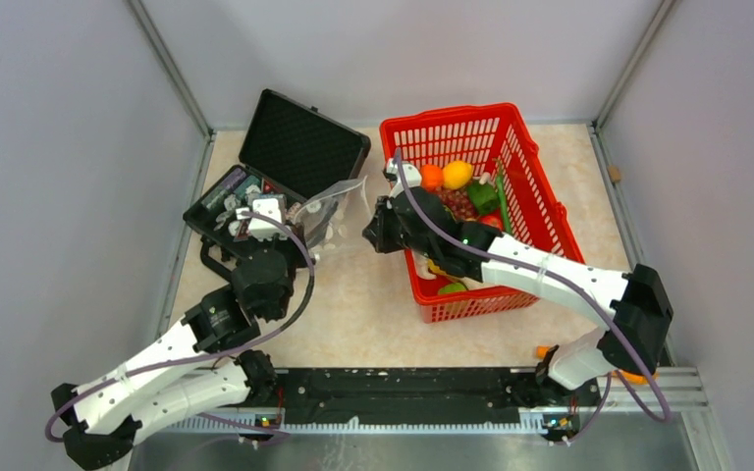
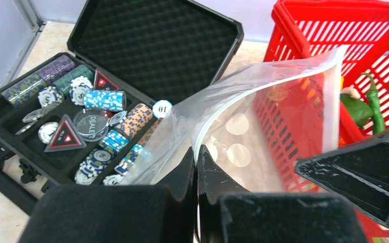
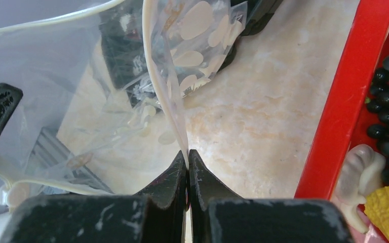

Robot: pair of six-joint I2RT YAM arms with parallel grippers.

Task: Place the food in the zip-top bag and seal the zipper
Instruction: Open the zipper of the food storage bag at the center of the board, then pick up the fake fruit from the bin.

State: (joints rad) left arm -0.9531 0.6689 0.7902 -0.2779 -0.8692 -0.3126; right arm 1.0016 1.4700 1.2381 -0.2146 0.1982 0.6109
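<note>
I have my left gripper point(image 2: 196, 153) and my right gripper point(image 3: 187, 154) both clenched on the mouth of the clear crinkly zip-top bag point(image 1: 339, 201), stretched between the 2. The colourful plastic toy food point(image 1: 457, 175) lies in the red mesh basket point(image 1: 447, 115), just right of the bag and nearer my right arm.

Dealer button point(image 2: 92, 123) reads "DEALER"; white chip point(image 2: 162, 108), "10".

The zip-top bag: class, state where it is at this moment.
In the top external view the zip-top bag is left of centre, between the open black case and the red basket, pinched by the left gripper and the right gripper.
</note>
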